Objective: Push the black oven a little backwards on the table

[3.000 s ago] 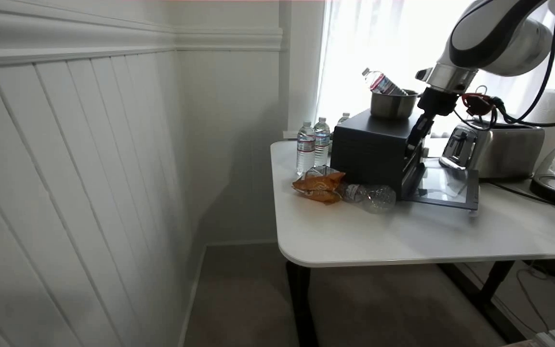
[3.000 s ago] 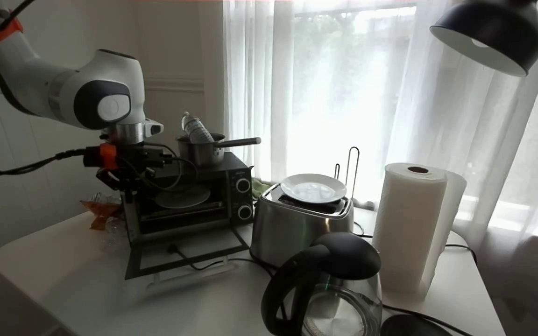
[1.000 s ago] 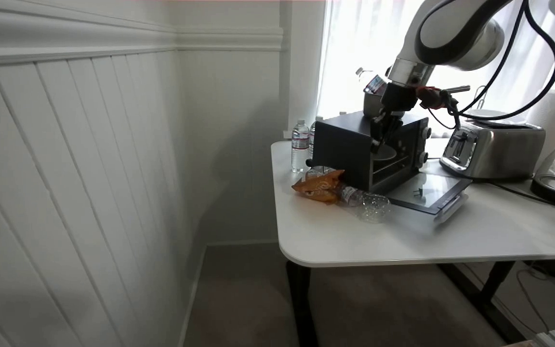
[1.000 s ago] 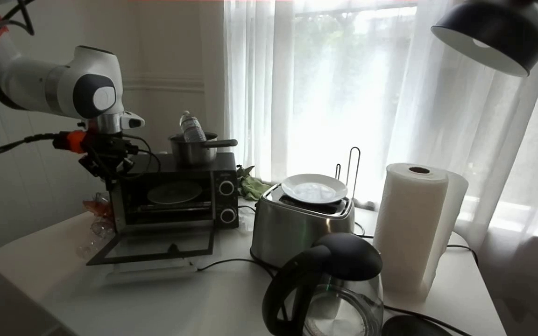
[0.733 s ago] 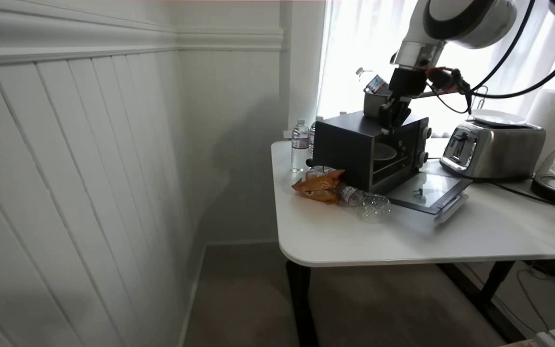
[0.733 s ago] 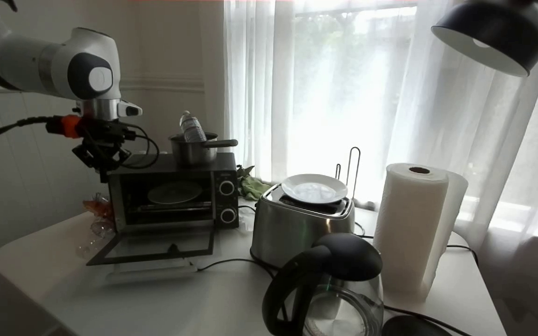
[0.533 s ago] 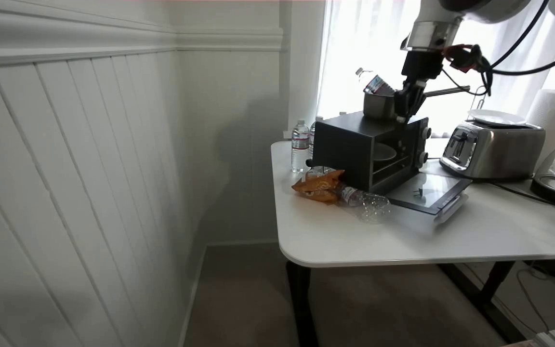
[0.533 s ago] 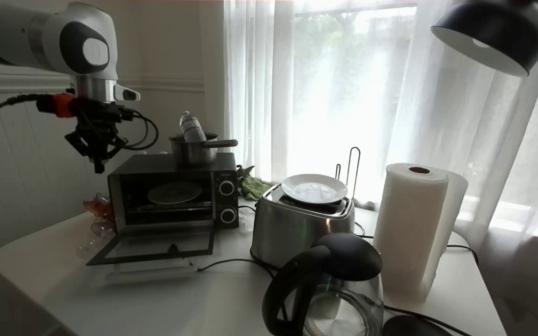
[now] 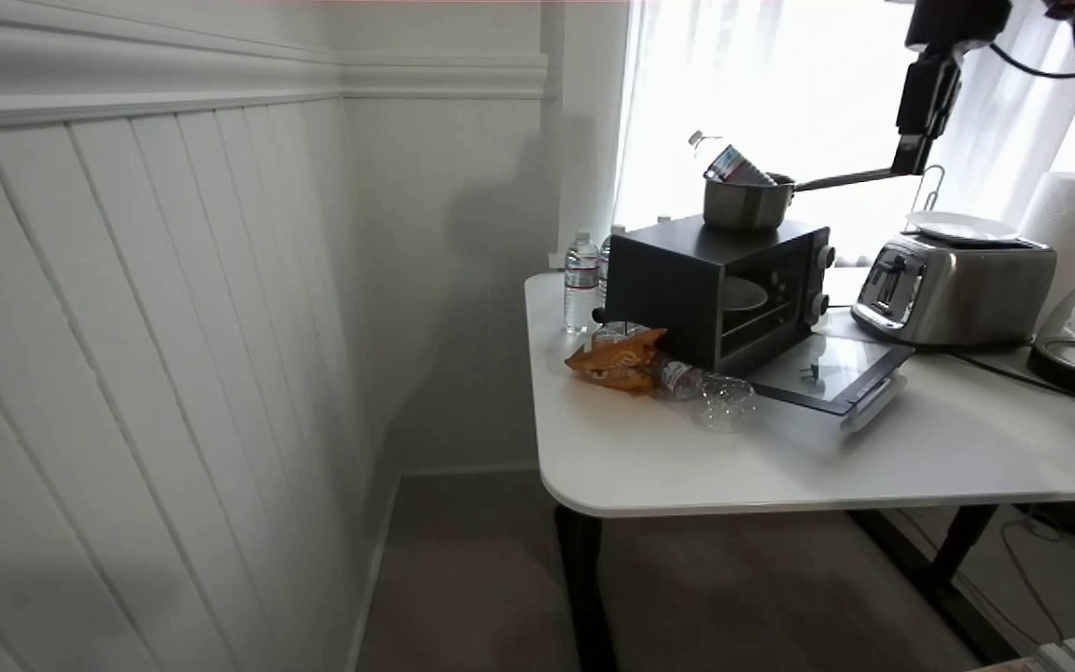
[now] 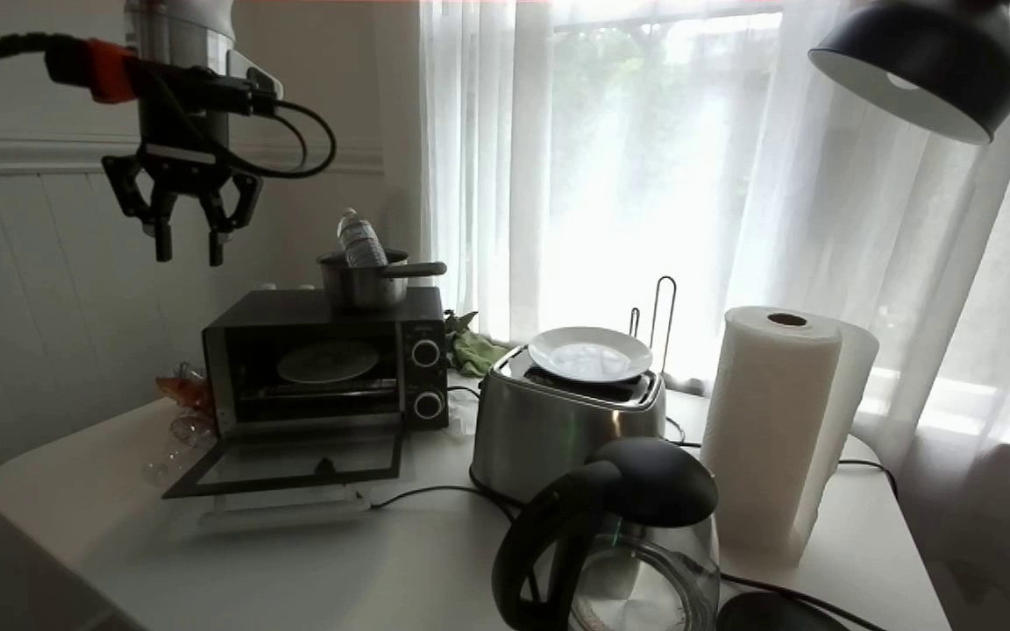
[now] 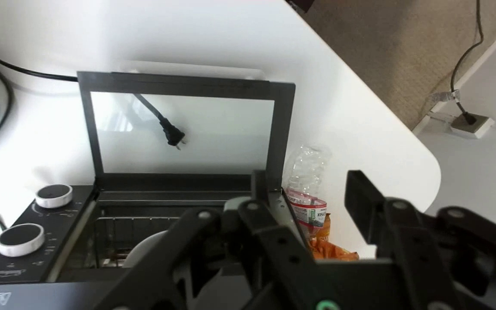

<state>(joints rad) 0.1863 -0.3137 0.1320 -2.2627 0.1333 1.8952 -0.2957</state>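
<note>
The black toaster oven [image 9: 701, 299] stands on the white tabletop [image 9: 780, 476], door [image 11: 218, 133] down, its long axis running along the open front. The end effector [image 10: 189, 252] hangs well above it, toward the front and the end away from the knobs [image 11: 20, 239], fingers [image 10: 216, 250] spread with nothing between. The oven thus lies below and rearward; any push would likely mean descending to the front frame and pressing across that axis, minding the saucepan [image 10: 365, 287] on top.

Sheer curtains [image 10: 487, 149] veil a bright window [image 10: 654, 166] near pale panelled walls [image 9: 211, 355] and brownish carpet [image 9: 472, 579].
</note>
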